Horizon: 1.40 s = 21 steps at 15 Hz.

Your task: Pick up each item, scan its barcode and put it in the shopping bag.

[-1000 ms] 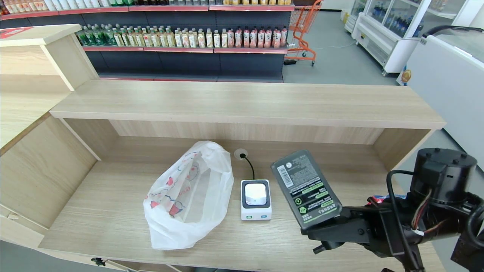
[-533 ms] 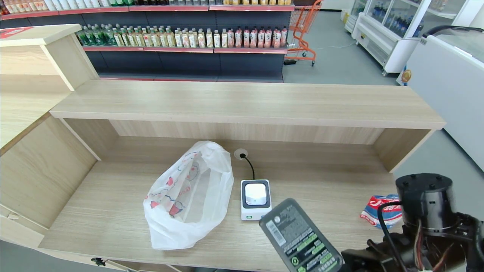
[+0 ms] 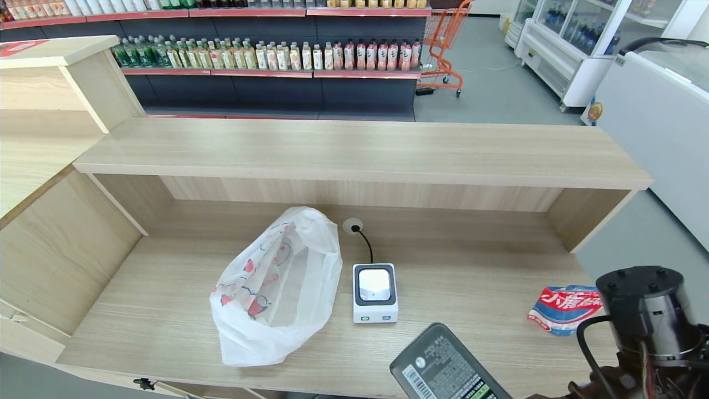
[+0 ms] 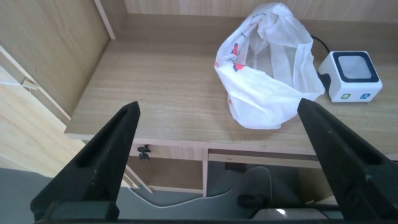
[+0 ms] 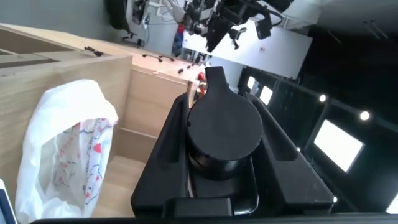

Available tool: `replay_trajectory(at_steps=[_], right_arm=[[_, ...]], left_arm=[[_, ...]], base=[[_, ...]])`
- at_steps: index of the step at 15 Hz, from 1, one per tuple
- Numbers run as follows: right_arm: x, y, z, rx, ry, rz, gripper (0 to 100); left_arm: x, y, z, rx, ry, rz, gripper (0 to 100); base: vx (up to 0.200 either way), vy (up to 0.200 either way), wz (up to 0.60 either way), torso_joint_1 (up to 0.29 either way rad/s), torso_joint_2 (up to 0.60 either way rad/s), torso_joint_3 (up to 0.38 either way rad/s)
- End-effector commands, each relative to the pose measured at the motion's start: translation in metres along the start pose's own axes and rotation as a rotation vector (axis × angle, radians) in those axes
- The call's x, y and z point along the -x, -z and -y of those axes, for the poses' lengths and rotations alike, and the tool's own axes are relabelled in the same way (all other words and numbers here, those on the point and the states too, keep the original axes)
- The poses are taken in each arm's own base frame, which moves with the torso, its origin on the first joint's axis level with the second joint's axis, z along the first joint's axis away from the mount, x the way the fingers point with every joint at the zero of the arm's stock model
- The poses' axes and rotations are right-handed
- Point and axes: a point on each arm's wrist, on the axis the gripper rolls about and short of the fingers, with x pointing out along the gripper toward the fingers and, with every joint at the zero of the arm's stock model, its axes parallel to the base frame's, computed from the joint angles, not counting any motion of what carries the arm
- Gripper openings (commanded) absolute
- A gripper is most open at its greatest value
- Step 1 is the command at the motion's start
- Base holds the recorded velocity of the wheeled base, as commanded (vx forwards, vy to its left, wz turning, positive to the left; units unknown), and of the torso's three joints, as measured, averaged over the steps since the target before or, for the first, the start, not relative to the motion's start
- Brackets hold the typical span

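1. Right arm (image 3: 653,332), lower right of the head view: black drum-shaped joint cap (image 3: 642,288), small screws (image 3: 659,270) ringing its top, brushed silver band (image 3: 651,332) beneath.
2. Black cable (image 3: 581,338) arcs beside it; thin reddish wires (image 3: 645,366) below.
3. Left gripper (image 4: 219,106): fingers (image 4: 102,165) matte black, wedge-shaped, flat-faced.

On the worktop (image 3: 471,260) the bag (image 3: 277,288) lies left of centre, its mouth facing up. The scanner (image 3: 375,292) stands just right of the bag, close beside it. Its cable (image 3: 365,244) runs to a hole (image 3: 353,225) in the worktop on the far side. A packet (image 3: 565,307) lies well to the right, near the worktop's right end. The pack (image 3: 443,371) is at the near edge, nearer than the scanner and to its right, apart from it. A ledge (image 3: 360,149) spans the far side above the worktop. Beyond it stand shelves (image 3: 266,72) with bottles (image 3: 277,55), a cart (image 3: 443,50) to their right and freezers (image 3: 653,111) at the far right.
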Motion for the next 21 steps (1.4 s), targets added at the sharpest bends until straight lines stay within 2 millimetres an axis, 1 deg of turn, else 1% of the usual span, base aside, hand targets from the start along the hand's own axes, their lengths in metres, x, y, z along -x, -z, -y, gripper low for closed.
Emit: replay_trajectory(at_steps=[1,2,5,10,13,21], right_arm=[[0.006,-0.005,0.009,0.009,-0.001,-0.007,0],[0.008,-0.008,0.012,0.012,-0.004,0.000,0],[0.011,-0.016,0.013,-0.028,-0.020,0.021,0],[0.025,-0.014,0.006,-0.068,-0.074,-0.054,0],[0.026,-0.021,0.005,-0.126,-0.082,-0.030,0],[0.025,-0.020,0.003,-0.125,-0.082,-0.025,0]], left_arm=[[0.000,0.000,0.000,0.000,-0.001,0.001,100],[0.000,0.000,0.000,0.000,0.000,0.001,100],[0.000,0.000,0.000,0.000,0.000,0.001,100],[0.000,0.000,0.000,0.000,0.000,0.001,100],[0.000,0.000,0.000,0.000,0.000,0.001,100],[0.000,0.000,0.000,0.000,0.000,0.001,100]], base=[[0.000,0.000,0.00,0.000,0.00,0.000],[0.000,0.000,0.00,0.000,0.00,0.000],[0.000,0.000,0.00,0.000,0.00,0.000],[0.000,0.000,0.00,0.000,0.00,0.000],[0.000,0.000,0.00,0.000,0.00,0.000],[0.000,0.000,0.00,0.000,0.00,0.000]])
